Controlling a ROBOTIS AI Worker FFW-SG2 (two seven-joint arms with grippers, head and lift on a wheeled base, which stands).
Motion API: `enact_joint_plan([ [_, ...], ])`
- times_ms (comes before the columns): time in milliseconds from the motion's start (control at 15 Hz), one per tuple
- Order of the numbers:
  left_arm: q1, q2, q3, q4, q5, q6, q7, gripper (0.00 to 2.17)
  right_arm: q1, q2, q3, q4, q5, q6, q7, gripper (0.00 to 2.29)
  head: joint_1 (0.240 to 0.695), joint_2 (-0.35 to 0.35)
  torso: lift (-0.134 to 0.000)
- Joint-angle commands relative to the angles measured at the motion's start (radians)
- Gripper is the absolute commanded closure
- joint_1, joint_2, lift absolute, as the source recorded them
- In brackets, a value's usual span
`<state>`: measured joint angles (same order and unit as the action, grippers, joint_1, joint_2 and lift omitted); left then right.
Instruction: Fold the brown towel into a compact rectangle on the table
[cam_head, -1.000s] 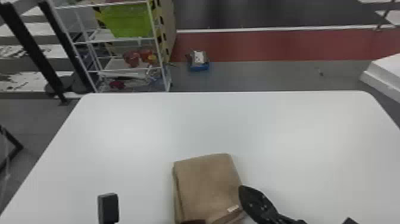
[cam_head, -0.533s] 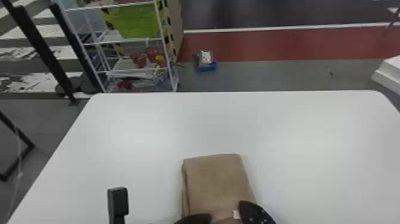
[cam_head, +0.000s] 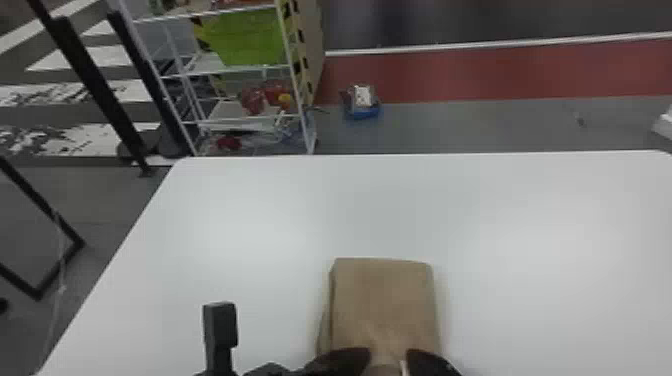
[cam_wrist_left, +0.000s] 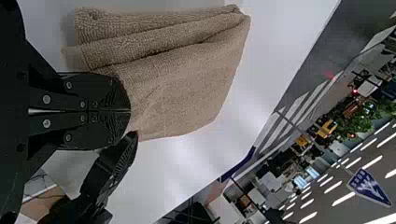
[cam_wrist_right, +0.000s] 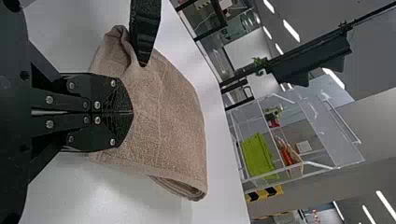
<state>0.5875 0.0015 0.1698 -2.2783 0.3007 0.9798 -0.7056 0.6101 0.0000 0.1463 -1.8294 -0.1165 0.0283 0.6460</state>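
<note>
- Table (cam_head: 475, 210): white, under the towel.
- Rack (cam_head: 295, 90): standing on the floor past the table's far edge, toward the left.
- Towel (cam_head: 385, 305): brown, folded in layers into a rough rectangle at the table's near middle, reaching out ahead of both grippers.
- Left gripper (cam_head: 364, 356): clenched, tips at the towel's near left part; I cannot tell whether cloth is pinched.
- Right gripper (cam_head: 416, 357): also clenched, tips over the near right part; pinched cloth, cannot tell.
- Tag (cam_head: 404, 368): pale, near the right gripper's tips.
</note>
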Motion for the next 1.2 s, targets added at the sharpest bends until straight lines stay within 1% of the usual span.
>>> enact_joint_plan([
  [0,0.014,-0.004,0.01,-0.006,0.005,0.001,-0.006,1.66,-0.001,0.001,-0.019,-0.002,-0.009,-0.023,0.0,1.86,0.695,0.182,-0.123],
  [200,0.04,-0.004,0.043,-0.049,0.052,0.001,-0.018,1.66,0.023,0.001,-0.039,-0.068,-0.043,-0.047,0.003,1.86,0.695,0.164,-0.123],
  [400,0.058,-0.004,0.082,-0.107,0.095,0.007,-0.018,1.66,0.048,0.001,-0.042,-0.123,-0.057,-0.047,0.006,1.86,0.695,0.153,-0.123],
  [600,0.057,-0.004,0.097,-0.112,0.104,0.004,-0.015,1.66,0.033,0.001,-0.011,-0.117,-0.054,-0.063,0.001,1.86,0.695,0.167,-0.123],
  [733,0.048,-0.004,0.105,-0.102,0.104,0.004,-0.014,1.66,0.008,0.001,0.03,-0.094,-0.032,-0.063,-0.002,1.86,0.695,0.186,-0.123],
  [800,0.046,-0.004,0.108,-0.095,0.103,0.001,-0.009,1.66,-0.004,0.001,0.055,-0.076,-0.02,-0.063,-0.016,1.86,0.695,0.198,-0.123],
  [1000,0.043,-0.004,0.123,-0.087,0.103,0.001,-0.015,1.66,-0.027,0.001,0.113,-0.011,0.023,-0.084,-0.046,1.86,0.695,0.271,-0.123],
  [1133,0.043,-0.004,0.131,-0.087,0.107,0.001,-0.017,1.66,-0.029,0.001,0.125,0.019,0.04,-0.106,-0.055,1.86,0.695,0.305,-0.123],
])
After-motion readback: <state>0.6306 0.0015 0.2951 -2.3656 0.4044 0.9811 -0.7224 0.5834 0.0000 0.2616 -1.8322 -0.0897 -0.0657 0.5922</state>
